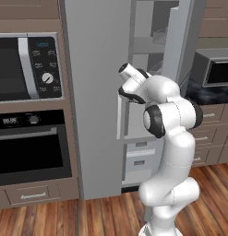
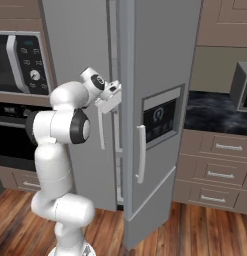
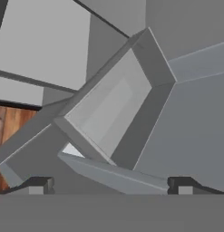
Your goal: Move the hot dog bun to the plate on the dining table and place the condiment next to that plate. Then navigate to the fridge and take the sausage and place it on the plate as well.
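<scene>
Inside the open fridge (image 1: 101,92) the arm reached, its fingers (image 3: 41,185) spread wide and grasping nothing. Ahead of them stood a grey door bin (image 3: 113,113), seemingly bare. Where the sausage lay, I could not tell. Beside the fridge stood a microwave (image 1: 27,67).

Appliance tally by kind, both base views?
Microwave: 1
Wall oven: 1
Fridge: 1
Countertop toaster oven: 1
Total: 4
</scene>
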Motion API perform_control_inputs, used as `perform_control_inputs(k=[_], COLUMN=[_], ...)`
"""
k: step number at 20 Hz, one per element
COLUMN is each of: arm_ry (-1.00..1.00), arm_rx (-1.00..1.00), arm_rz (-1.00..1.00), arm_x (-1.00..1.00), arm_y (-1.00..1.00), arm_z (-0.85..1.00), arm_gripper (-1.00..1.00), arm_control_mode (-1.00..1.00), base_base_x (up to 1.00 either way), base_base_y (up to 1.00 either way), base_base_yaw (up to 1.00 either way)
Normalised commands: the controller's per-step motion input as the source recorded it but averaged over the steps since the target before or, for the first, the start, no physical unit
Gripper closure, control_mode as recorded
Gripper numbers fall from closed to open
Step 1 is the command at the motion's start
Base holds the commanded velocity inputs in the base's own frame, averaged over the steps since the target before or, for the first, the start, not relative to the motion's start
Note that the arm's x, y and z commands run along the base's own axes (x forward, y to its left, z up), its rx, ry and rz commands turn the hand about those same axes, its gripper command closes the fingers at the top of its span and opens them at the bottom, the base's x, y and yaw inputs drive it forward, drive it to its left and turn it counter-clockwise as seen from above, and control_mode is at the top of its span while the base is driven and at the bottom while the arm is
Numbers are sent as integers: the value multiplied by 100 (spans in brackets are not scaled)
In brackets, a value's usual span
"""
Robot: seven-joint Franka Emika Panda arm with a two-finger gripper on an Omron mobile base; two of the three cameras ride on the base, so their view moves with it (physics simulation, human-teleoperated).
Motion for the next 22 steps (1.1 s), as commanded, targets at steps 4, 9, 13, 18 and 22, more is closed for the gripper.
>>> perform_control_inputs(k=[4, 9, 13, 18, 22], arm_ry=[-8, -4, -4, 0, 0], arm_rx=[0, 0, 3, 8, 11], arm_rz=[-4, -9, -11, -7, -3], arm_x=[-8, -34, -36, -11, 0], arm_y=[-84, -100, -100, -100, -100], arm_z=[-11, -4, 0, 0, 0], arm_gripper=[-100, -100, -100, -100, -100], arm_control_mode=[-100, -100, -100, -100, -100], base_base_x=[0, 0, 0, 0, 0], base_base_y=[0, 0, 0, 0, 0], base_base_yaw=[0, 0, 0, 0, 0])
